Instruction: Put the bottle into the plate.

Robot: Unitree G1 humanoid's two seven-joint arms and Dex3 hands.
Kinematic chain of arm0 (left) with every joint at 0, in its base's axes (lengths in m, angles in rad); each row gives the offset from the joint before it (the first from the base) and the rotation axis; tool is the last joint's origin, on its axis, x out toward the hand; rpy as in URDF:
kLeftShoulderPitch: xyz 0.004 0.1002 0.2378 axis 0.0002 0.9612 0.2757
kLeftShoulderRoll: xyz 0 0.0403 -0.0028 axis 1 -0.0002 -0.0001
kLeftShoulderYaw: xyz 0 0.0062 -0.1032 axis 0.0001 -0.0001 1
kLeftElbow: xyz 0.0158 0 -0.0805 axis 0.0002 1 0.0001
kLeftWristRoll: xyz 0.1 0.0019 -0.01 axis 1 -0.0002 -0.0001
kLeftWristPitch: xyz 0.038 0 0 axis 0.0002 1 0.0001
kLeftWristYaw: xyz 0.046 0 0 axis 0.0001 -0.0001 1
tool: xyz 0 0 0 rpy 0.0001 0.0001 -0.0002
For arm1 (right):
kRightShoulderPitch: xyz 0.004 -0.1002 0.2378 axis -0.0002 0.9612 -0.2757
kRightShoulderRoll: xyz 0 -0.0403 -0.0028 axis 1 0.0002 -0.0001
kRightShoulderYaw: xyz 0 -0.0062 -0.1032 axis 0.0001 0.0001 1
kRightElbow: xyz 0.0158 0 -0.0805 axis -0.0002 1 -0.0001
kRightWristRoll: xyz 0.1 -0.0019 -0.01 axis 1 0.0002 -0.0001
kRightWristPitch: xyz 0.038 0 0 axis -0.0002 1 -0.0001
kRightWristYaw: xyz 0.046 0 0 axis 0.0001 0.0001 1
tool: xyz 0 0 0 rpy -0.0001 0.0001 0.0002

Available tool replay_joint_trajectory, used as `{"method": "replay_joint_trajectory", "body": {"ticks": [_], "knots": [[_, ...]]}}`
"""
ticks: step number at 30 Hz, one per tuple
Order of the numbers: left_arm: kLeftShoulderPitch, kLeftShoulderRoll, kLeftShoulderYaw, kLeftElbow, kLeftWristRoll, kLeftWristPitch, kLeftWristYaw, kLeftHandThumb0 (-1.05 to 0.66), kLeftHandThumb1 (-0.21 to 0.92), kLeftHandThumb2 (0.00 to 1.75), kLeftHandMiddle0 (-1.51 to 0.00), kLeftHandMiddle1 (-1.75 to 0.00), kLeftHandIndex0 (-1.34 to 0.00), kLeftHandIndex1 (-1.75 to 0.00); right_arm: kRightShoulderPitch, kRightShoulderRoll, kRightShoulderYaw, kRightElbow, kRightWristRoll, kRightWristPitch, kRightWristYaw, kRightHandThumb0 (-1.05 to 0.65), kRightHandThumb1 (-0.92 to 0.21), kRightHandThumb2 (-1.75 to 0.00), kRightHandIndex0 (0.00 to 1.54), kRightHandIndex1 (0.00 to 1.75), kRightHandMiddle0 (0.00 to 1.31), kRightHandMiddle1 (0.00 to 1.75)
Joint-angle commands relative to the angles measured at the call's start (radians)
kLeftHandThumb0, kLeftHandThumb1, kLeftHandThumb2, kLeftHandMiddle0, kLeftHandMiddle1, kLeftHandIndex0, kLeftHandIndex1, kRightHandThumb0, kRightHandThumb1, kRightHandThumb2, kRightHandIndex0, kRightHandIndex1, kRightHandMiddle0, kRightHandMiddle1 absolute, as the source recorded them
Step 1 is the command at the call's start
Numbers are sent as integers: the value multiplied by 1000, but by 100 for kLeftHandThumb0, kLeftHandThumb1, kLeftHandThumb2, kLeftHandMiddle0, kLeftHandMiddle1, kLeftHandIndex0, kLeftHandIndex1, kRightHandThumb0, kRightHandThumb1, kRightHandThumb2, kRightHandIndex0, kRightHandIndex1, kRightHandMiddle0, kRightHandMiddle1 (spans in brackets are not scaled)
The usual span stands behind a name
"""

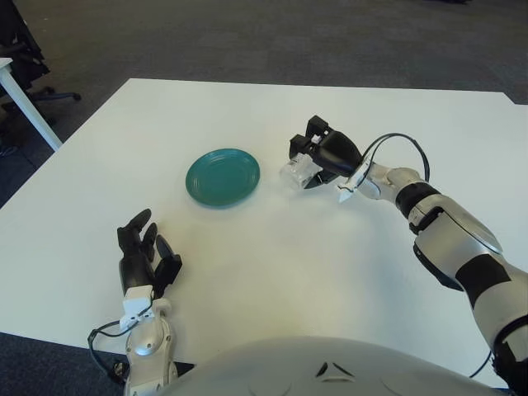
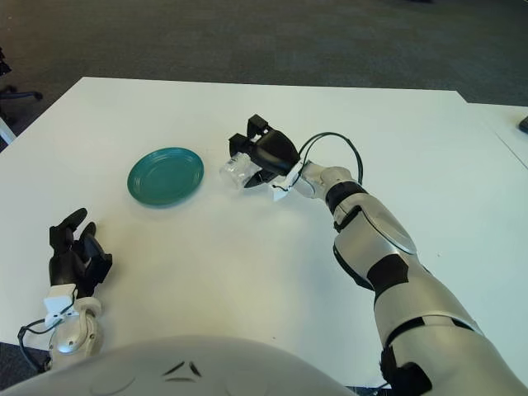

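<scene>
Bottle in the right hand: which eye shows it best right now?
Right eye view: the clear bottle sticks out left of the right hand, near the plate. The left eye shows the same, slightly more covered.

The bottle (image 1: pixel 298 174) looks like clear, thin plastic; the plate (image 1: pixel 223 176) is teal with a smooth, slightly glossy surface; the bench (image 1: pixel 272 264) is white and matt; the right robot hand (image 1: pixel 320 157) is black, smooth plastic.

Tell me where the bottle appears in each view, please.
Left eye view: the bottle shows right of centre, held in the right hand.
Right eye view: the bottle shows left of centre.
Shared landmark: the plate lies just left of it in both.
</scene>
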Motion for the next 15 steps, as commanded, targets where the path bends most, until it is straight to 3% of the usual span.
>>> {"method": "replay_joint_trajectory", "body": {"ticks": [1, 9, 15], "knots": [[-7, -5, -11, 27, 19, 31, 11, -82, 92, 90, -44, -29, -7, -103, -23, 34, -3, -15, -8, -16, 10, -46, -60, -101, 134, 175, 107, 175], [-14, -18, -31, 25, 30, 37, 25, -84, 92, 90, -44, -30, -7, -102, -39, 105, 13, -21, -23, -25, 30, -42, -54, -107, 133, 175, 108, 175], [-19, -26, -41, 32, 34, 32, 34, -84, 92, 89, -44, -30, -7, -102, -57, 122, 26, -21, -48, -9, 29, -41, -51, -112, 136, 175, 112, 175]]}}
